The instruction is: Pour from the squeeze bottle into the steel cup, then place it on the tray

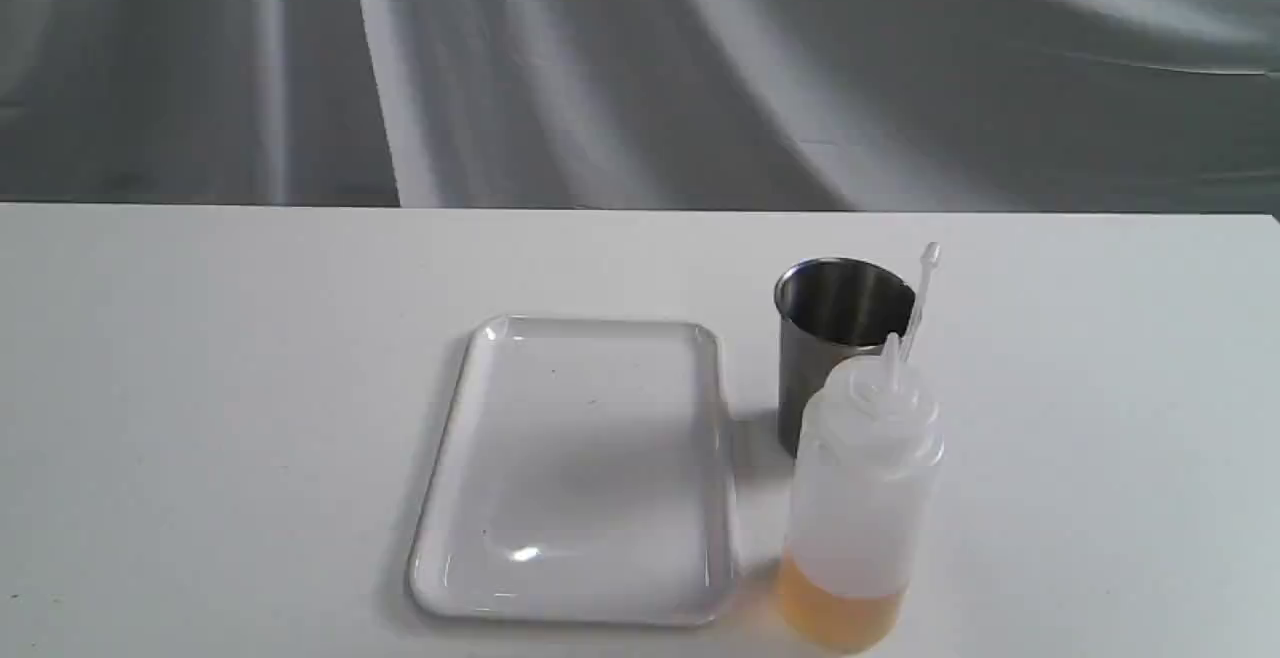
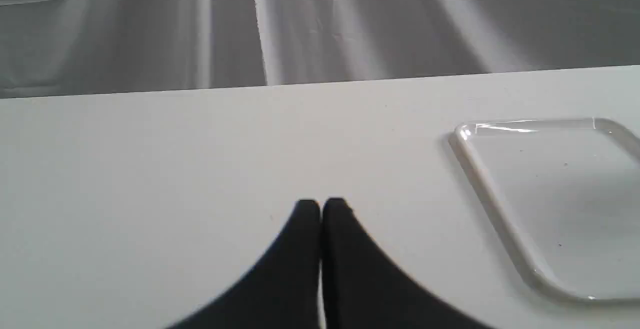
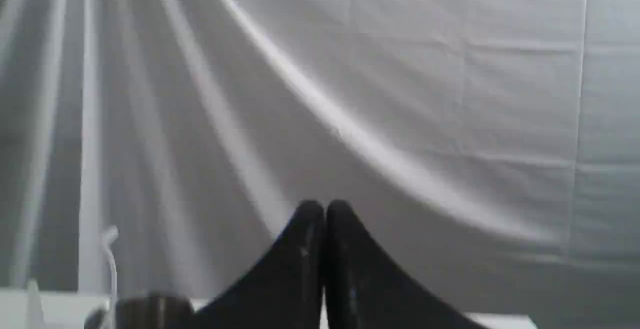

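Translucent soft plastic: the squeeze bottle [image 1: 860, 498] stands upright near the desk's [image 1: 200, 388] front edge, beside the tray [image 1: 441, 483], before the steel cup [image 1: 812, 363]. Light, squashy, I judge; I'd grip mid-body gently. My left gripper [image 2: 321, 206] and right gripper [image 3: 325, 208] are closed, empty.

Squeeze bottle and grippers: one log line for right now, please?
squeeze bottle: upright, cap on, untouched | steel cup: upright behind it | tray: nothing on it | left gripper: shut, holds nothing | right gripper: shut, holds nothing
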Controlling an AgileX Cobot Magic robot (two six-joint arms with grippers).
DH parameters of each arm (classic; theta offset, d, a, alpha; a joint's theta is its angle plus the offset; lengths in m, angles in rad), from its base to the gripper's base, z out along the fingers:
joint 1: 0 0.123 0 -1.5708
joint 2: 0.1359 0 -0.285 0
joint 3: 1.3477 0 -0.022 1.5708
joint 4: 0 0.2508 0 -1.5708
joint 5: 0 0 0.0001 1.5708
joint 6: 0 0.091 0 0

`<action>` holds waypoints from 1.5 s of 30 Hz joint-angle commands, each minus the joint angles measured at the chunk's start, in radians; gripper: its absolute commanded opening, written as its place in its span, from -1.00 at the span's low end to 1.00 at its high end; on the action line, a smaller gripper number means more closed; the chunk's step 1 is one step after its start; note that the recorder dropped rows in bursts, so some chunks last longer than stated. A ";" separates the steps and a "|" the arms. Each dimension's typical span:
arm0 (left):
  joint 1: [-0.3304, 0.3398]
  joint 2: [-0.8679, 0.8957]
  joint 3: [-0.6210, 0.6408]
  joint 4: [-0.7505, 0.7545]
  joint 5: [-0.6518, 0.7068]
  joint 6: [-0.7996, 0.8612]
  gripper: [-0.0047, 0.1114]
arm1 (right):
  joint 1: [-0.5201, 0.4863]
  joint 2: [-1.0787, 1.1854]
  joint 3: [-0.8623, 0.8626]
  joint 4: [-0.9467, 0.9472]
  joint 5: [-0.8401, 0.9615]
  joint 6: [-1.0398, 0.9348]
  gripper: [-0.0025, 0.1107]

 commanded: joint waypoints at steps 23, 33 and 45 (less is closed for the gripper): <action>-0.005 -0.003 0.004 -0.001 -0.008 -0.005 -0.92 | 0.004 -0.002 0.003 0.001 -0.440 0.950 -0.96; -0.005 -0.003 0.004 -0.001 -0.008 -0.003 -0.92 | 0.039 -0.002 -0.068 -0.347 -0.441 1.112 -0.96; -0.005 -0.003 0.004 -0.001 -0.008 -0.005 -0.92 | 0.085 0.012 -0.353 -0.893 -0.229 1.391 -0.96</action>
